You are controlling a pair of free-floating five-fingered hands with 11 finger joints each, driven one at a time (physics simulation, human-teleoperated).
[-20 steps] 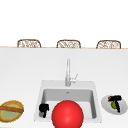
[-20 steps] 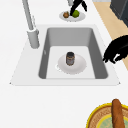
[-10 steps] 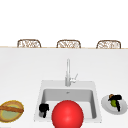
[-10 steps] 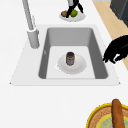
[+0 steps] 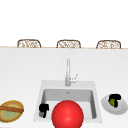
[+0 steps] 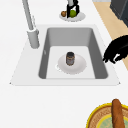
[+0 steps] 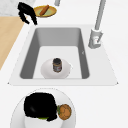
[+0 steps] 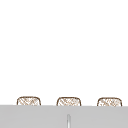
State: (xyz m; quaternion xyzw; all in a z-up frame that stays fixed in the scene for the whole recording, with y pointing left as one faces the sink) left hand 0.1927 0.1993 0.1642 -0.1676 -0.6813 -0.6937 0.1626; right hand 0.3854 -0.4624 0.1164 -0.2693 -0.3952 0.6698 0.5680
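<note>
The small green round fruit [image 5: 112, 101] lies on the white round plate [image 5: 121, 109] on the surface right of the grey sink [image 5: 92, 87], directly under the right robot hand [image 5: 115, 98], whose fingers curl round it. The left robot hand [image 5: 43, 109] hangs well apart at the sink's left front corner, fingers curled on nothing.

Left robot hand [image 5: 43, 109]: low at the front view's left, fingers curled downward, thumb apart, nothing between them; the left side view [image 6: 117, 50] shows the same hooked pose. Right robot hand [image 5: 115, 98]: low at the right, knuckles up, fingers bent down and closed around something green; the right side view [image 7: 40, 104] agrees.
</note>
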